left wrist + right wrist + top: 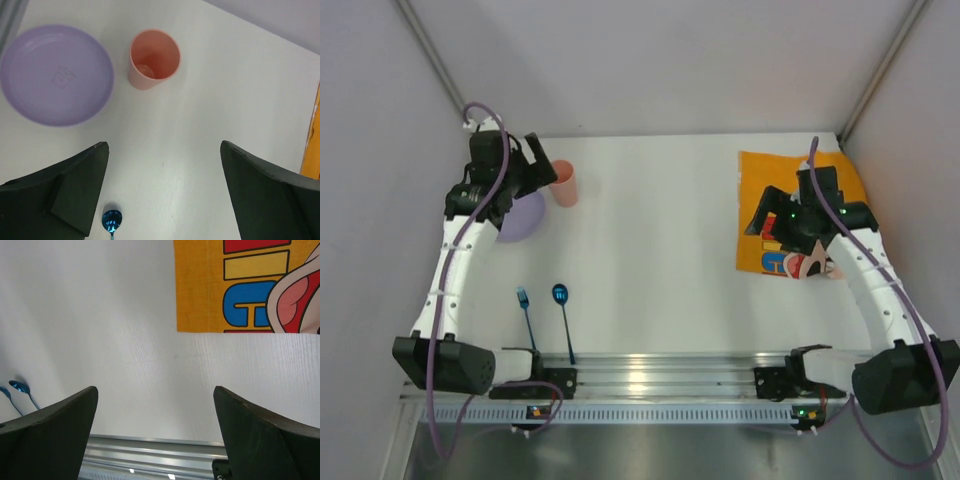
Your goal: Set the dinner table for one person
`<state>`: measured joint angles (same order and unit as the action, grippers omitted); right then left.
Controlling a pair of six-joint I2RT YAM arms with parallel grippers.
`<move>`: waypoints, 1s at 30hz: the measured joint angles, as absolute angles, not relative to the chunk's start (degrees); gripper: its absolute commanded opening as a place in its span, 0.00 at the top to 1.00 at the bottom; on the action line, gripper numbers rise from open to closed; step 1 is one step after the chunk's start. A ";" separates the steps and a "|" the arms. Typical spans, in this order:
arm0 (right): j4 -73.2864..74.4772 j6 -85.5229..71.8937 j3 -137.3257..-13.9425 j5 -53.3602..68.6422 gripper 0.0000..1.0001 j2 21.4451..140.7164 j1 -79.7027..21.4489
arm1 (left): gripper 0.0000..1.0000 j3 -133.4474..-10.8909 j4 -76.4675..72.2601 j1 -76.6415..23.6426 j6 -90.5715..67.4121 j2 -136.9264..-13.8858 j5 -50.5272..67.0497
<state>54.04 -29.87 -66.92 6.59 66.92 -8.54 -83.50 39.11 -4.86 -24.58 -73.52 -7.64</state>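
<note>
The white dinner table (660, 230) carries a purple plate (525, 215) and a pink cup (565, 183) at the back left. A blue fork (523, 298) and a blue spoon (561, 294) lie near the front left. An orange Mickey Mouse placemat (765, 165) lies at the right. My left gripper (542, 168) is open and empty, hovering between plate and cup; its wrist view shows the plate (56, 75), the upright cup (152, 60) and the spoon bowl (111, 220) below the gripper (164, 145). My right gripper (767, 215) is open and empty above the placemat's left edge (200, 285).
A metal rail (660, 375) runs along the near edge with both arm bases. Grey walls close in the back and sides. In the right wrist view the spoon (20, 386) and fork (5, 392) show far left, and the rail (150, 455) lies below the gripper (155, 389).
</note>
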 measured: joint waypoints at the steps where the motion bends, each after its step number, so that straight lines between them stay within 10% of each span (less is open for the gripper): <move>1: 54.02 -29.61 -67.20 6.11 0.00 67.77 -8.54 | 0.02 -83.48 39.81 -4.84 -25.12 -74.15 -6.44; 21: 39.35 -29.78 -69.73 -1.80 0.14 105.19 -12.67 | 0.10 -81.80 42.68 -4.80 -30.35 -78.19 8.88; 30: 38.48 -29.47 -73.67 -4.49 0.88 108.84 -12.78 | 0.10 -82.30 43.03 -4.80 -29.65 -77.25 9.58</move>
